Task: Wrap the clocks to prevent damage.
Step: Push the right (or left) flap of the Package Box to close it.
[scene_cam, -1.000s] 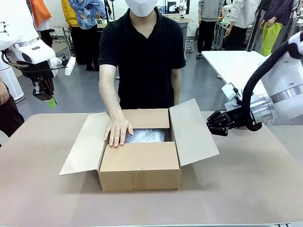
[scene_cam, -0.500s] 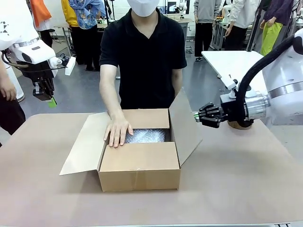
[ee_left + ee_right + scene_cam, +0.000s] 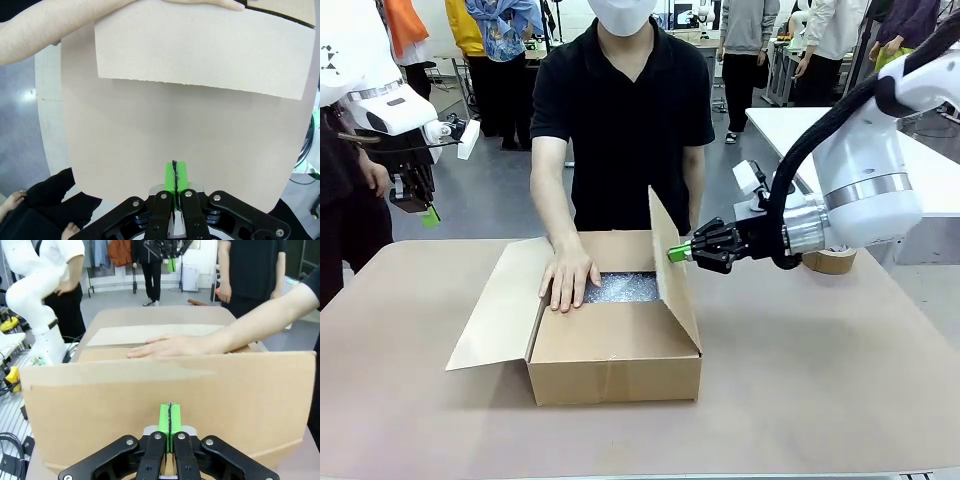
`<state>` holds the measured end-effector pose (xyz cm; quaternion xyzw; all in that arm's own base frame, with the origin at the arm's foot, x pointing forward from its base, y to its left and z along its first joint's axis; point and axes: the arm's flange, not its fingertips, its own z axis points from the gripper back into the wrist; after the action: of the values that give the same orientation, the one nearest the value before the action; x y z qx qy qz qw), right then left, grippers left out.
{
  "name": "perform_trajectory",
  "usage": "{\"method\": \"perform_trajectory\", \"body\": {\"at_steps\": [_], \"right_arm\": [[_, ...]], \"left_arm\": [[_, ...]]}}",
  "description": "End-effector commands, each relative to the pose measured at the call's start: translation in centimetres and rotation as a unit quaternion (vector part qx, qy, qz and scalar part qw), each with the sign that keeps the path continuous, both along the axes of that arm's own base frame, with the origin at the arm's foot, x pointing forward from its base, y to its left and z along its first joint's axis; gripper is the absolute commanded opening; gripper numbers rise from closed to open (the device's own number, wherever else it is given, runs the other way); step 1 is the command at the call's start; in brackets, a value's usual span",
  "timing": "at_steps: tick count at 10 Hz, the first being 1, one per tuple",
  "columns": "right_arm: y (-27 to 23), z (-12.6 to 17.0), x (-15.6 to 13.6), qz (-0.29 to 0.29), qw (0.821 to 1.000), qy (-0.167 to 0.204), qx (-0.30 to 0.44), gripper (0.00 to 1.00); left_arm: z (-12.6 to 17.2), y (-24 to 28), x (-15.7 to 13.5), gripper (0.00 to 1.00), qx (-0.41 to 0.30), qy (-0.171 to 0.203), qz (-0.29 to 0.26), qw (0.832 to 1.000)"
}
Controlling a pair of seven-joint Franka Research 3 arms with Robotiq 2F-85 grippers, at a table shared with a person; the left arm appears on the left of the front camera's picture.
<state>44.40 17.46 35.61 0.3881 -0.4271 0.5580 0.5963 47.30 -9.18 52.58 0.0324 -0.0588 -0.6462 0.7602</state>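
Flap (image 3: 676,295) upright against closed right gripper (image 3: 677,254)

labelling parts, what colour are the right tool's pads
Bright green pads, clearest in the right wrist view.

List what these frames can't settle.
- Front view: bubble wrap covers the contents of the box; clocks cannot be made out.
- Right wrist view: the raised flap blocks the box interior.
- Front view: brown roll partly hidden behind the right arm.
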Motion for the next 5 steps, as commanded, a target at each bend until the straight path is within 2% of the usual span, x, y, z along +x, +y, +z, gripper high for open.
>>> {"method": "perform_trajectory", "body": {"at_steps": [1, 5], "right_arm": [[1.0, -2.3, 1.7, -0.016, 1.000, -0.016, -0.008, 0.01], [1.4, -5.6, 2.6, -0.013, 0.999, -0.006, -0.034, 0.01]], "left_arm": [[0.1, 0.0, 0.0, 0.01, -0.001, -0.001, 0.010, 1.000], [0.1, 0.0, 0.0, 0.01, -0.001, -0.001, 0.010, 1.000]]}}
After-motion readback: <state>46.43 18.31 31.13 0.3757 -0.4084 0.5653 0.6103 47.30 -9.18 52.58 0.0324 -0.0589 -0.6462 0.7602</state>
